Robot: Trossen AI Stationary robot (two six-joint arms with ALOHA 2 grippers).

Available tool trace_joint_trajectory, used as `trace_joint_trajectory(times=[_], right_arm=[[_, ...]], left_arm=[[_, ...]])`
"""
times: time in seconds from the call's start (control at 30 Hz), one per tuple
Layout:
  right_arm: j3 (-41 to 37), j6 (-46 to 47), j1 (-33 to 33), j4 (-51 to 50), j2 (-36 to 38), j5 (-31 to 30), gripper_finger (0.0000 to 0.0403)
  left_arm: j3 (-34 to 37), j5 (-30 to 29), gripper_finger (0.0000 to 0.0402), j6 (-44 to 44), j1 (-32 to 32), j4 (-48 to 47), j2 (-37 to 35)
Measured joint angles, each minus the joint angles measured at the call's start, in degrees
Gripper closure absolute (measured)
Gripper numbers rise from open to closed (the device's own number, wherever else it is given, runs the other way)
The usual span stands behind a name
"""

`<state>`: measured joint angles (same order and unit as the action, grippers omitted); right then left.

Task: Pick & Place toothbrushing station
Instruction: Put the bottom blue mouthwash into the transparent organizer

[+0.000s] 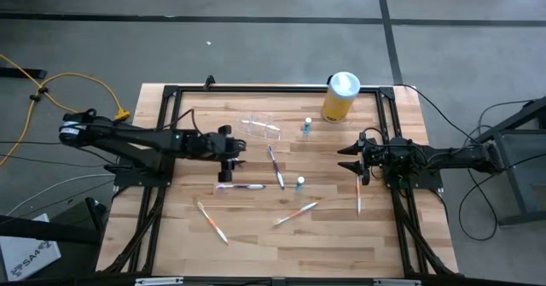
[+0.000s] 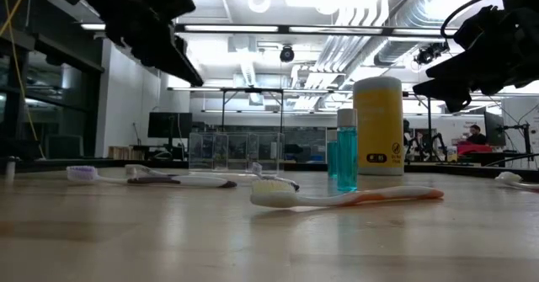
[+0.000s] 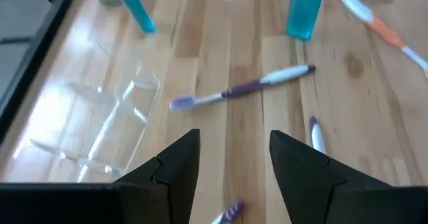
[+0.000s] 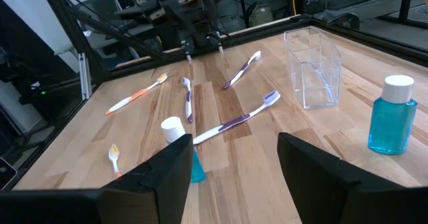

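Pale wooden planks made up the worktop (image 1: 256,235), framed by black rails. Toward its far side stood the toothbrushing station (image 1: 258,126), a small clear plastic holder, untouched by either arm and beside a purple-and-white toothbrush (image 1: 275,166). The left gripper (image 1: 230,168) hovered near it with fingers (image 3: 177,164) apart and empty. The right gripper (image 1: 348,158) waited at the right side, fingers (image 4: 170,170) also spread wide, holding nothing. A yellow cylindrical canister with white lid (image 1: 340,96) stood at the far edge.

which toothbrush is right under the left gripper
The purple-and-white toothbrush lying below the left gripper; the other purple one sits further toward the table's middle.
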<state>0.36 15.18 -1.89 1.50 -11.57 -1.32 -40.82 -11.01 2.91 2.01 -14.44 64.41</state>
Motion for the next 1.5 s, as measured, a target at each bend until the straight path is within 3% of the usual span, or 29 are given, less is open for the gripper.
trace_joint_trajectory(times=[0.27,0.5,0.83,1.13,1.33,1.5], right_arm=[[0.00,0.00,0.01,0.01,0.00,0.00,0.0192],[0.00,0.00,0.01,0.00,0.00,0.00,0.0192],[-0.02,0.00,0.02,0.00,0.00,0.00,0.0192],[0.00,0.00,0.02,0.02,0.00,0.00,0.0192],[0.00,0.00,0.01,0.00,0.00,0.00,0.0192],[0.00,0.00,0.02,0.00,0.00,0.00,0.0192]], left_arm=[[0.00,2.18,0.0227,6.14,-1.63,-7.96,-0.03],[0.00,-0.24,0.0227,16.04,-1.32,-7.42,-0.03],[-0.28,-1.29,0.0227,19.70,-0.98,-6.26,5.39],[-10.40,-0.05,0.0227,14.77,0.28,-6.08,17.68],[-15.31,-1.07,0.0227,-1.24,1.72,-2.06,21.15],[-16.17,-4.31,0.0227,-6.38,3.54,1.11,21.24]])
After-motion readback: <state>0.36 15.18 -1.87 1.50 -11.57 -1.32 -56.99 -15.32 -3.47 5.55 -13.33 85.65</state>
